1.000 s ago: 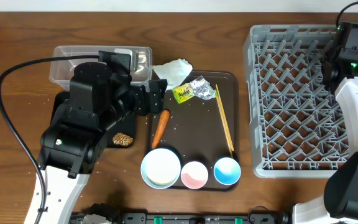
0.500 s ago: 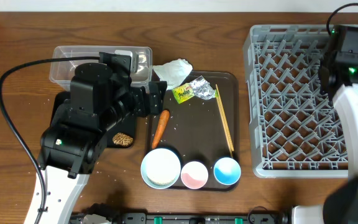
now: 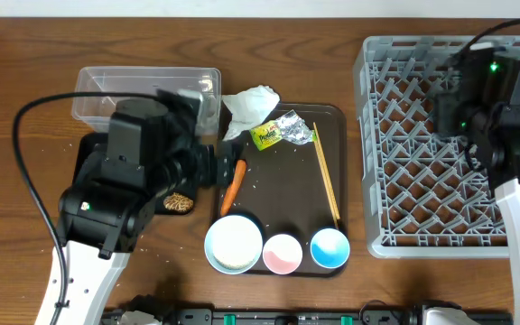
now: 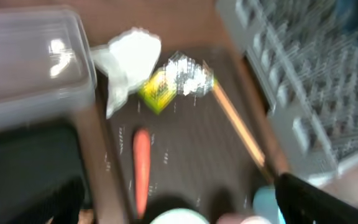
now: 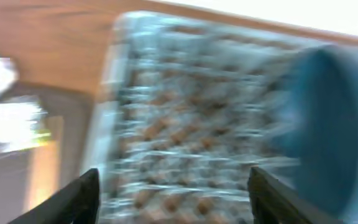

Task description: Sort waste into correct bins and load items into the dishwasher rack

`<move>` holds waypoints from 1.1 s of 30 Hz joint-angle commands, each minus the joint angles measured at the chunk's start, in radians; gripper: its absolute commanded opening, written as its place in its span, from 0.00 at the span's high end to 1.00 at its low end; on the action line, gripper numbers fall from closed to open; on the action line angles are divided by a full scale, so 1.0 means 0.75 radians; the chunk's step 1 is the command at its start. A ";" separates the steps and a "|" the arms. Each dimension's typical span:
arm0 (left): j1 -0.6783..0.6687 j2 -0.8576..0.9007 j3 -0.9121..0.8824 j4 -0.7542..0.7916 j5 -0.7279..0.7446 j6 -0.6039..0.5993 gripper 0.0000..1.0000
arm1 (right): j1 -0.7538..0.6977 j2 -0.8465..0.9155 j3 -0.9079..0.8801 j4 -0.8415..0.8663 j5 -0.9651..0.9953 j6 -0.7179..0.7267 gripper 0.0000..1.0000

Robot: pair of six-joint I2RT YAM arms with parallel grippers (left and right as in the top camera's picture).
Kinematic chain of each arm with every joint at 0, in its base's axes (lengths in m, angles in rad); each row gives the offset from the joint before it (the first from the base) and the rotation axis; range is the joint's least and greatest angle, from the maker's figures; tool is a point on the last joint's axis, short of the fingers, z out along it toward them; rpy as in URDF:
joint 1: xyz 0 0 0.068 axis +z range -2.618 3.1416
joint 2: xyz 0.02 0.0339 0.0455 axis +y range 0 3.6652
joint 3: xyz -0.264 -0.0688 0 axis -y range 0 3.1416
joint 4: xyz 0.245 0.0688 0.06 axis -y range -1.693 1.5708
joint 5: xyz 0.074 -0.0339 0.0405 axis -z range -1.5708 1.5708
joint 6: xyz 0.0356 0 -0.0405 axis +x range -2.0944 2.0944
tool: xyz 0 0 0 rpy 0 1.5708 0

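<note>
On the right side of the table sits the grey rack, the biggest thing here. The right gripper hangs over it with its 2 fingers spread wide and nothing between them. A big dark blue dish shows as a blur beside that gripper. I cannot tell what it rests on.

In the middle lies the brown tray. The left gripper hangs by its left edge, spread wide too, gripping nothing.

The clear tub sits at the back left. The black tray lies just in front of it, mostly under the left arm.

3 round things stand in a row at the near end of the brown tray: the white bowl, the pink cup and the light blue cup.

The 2 chopsticks lie along the tray's right side. The white napkin sits at its back left corner, just beside the tub. The snack wrapper lies next to the napkin. The carrot lies on the tray's left side. The brown lump sits on the black tray.
</note>
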 commanded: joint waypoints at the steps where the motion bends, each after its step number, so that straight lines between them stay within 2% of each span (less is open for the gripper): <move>1: 0.005 0.010 0.019 -0.117 0.031 0.197 0.02 | 0.035 0.028 0.000 -0.065 -0.497 0.131 0.21; 5: 0.005 0.078 0.019 -0.246 0.031 0.197 0.01 | 0.068 0.078 0.000 -0.121 -0.502 0.132 0.22; 7: 0.003 0.137 0.019 -0.317 0.038 0.195 0.13 | 0.088 0.098 0.000 -0.126 -0.502 0.134 0.22; 9: -0.012 0.203 0.019 -0.403 0.042 0.192 0.21 | 0.112 0.112 0.000 -0.125 -0.502 0.144 0.23; 14: -0.086 0.352 0.018 -0.570 0.042 0.166 0.24 | 0.147 0.120 0.000 -0.102 -0.500 0.146 0.23; 21: -0.157 0.459 -0.116 -0.513 -0.171 0.075 0.26 | 0.154 0.120 0.000 -0.091 -0.500 0.145 0.22; 23: -0.137 0.472 -0.166 -0.461 -0.154 0.051 0.28 | 0.154 0.121 0.000 -0.091 -0.500 0.145 0.22; 27: -0.149 0.475 -0.188 -0.416 0.016 0.091 0.37 | 0.154 0.121 0.000 -0.090 -0.500 0.145 0.22; 33: -0.351 0.441 -0.188 -0.393 0.112 0.159 0.37 | 0.154 0.121 0.000 -0.089 -0.500 0.145 0.21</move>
